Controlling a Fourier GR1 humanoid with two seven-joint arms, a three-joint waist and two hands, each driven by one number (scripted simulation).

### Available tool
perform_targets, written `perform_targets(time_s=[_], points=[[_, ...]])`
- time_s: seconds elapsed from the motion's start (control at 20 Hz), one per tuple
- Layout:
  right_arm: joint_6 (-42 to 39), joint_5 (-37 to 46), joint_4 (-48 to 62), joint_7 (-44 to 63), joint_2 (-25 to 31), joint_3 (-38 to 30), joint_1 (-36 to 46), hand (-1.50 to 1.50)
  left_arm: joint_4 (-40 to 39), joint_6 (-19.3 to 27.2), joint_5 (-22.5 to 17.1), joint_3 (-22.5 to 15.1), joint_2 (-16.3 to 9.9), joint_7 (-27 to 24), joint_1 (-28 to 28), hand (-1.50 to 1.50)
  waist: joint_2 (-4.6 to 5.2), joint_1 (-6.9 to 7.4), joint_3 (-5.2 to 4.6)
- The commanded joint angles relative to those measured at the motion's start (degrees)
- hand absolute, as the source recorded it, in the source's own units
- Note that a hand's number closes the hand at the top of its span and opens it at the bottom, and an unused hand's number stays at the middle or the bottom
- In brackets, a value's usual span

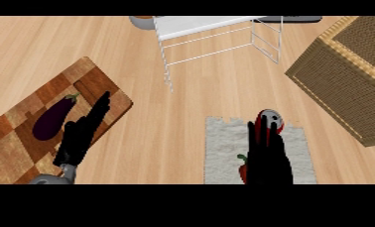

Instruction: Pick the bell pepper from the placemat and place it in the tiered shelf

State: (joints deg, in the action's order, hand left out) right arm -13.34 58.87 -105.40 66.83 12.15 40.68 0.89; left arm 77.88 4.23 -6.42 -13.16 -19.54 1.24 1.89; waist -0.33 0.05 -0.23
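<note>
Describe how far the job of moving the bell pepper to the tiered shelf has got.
Nothing is placed yet: the tiered shelf holds no pepper. The right hand covers the red bell pepper on the placemat; whether it is gripped cannot be told. Lifting and placing remain. The left hand rests open.

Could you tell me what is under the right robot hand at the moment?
A red bell pepper on the grey placemat shows beside the right robot hand. Most of it is covered.

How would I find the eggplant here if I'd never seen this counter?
Look to the checkered wooden cutting board at the counter's left. The eggplant lies on it, just left of the robot's left hand. It is the only dark purple, elongated thing, with a small green stem.
</note>
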Motion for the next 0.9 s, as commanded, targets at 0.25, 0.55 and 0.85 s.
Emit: perform_targets(time_s=[0.25, 0.55, 0.85], points=[[-7.7, 3.1, 4.0, 4.7, -3.5, -3.7, -1.4, -1.50, 1.6, 1.2, 2.2, -0.8, 1.9, 0.7, -1.3, 0.00, 0.31, 0.17, 0.21], [-5.2, 8.3, 6.9, 2.0, -6.3, -2.9, -4.9, -1.50, -0.4, -2.1, 0.8, 1.6, 0.8, -1.0, -1.2, 0.00, 0.33, -0.05, 0.21], [-1.8, 9.8, 12.6, -3.6, -8.1, -6.8, -4.5, -1.50, -3.8, -0.4, 3.3, 1.7, 3.1, -2.1, -0.7, 0.00, 0.36, -0.02, 0.22]])
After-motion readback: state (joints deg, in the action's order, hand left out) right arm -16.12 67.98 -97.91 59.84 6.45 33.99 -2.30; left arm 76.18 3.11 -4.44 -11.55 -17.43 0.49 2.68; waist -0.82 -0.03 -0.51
